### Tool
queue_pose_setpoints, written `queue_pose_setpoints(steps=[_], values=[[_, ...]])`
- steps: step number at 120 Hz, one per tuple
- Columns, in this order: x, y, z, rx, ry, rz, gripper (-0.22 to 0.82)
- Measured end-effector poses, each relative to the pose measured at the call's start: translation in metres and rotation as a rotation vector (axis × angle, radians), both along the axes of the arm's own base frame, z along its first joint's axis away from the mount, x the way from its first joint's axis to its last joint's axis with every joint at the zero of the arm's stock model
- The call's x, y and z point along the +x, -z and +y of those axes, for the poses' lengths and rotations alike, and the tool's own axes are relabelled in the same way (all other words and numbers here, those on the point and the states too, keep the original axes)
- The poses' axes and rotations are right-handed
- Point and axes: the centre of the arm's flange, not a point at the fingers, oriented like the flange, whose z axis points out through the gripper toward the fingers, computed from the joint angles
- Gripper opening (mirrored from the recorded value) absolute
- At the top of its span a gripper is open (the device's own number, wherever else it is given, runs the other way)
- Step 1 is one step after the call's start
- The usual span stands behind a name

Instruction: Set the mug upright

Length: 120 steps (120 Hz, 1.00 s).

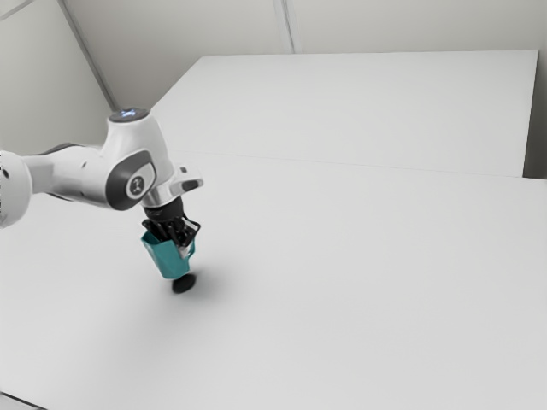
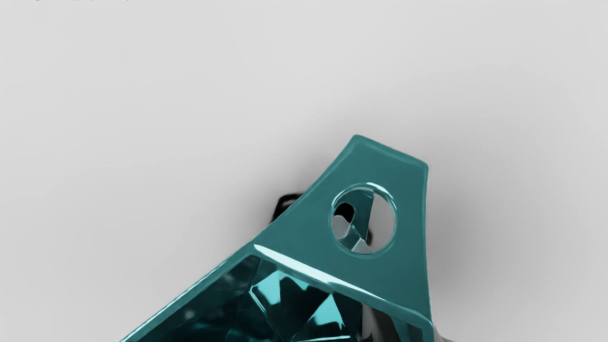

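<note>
The gripper (image 1: pixel 173 231) is over the table at the end of the arm, its black fingers at the rim of the teal mug (image 1: pixel 169 259). The mug tilts slightly, its opening toward the hand and its base toward the table. In the wrist view the mug (image 2: pixel 403 280) shows its handle with a round hole, and part of its glossy, faceted inside. The gripper (image 2: pixel 408 327) has one finger inside the mug and a bit of the other outside, with the wall between them. Most of both fingers is hidden.
A small black thing (image 1: pixel 184 284) lies just below the mug's base; in the wrist view a black piece (image 2: pixel 285 203) shows partly behind the handle. The white table (image 1: pixel 359 282) extends around them, with pale walls behind.
</note>
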Motion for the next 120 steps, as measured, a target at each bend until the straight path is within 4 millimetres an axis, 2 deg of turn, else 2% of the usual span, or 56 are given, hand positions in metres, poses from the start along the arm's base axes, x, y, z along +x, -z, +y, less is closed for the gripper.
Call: queue_pose_setpoints(steps=[80, 104, 120], values=[[0.008, 0.037, -0.023, 0.017, -0.062, 0.004, -0.18], [0.009, 0.033, -0.021, 0.007, -0.081, -0.013, 0.00], [0.010, 0.023, -0.023, 0.002, -0.084, -0.036, 0.10]])
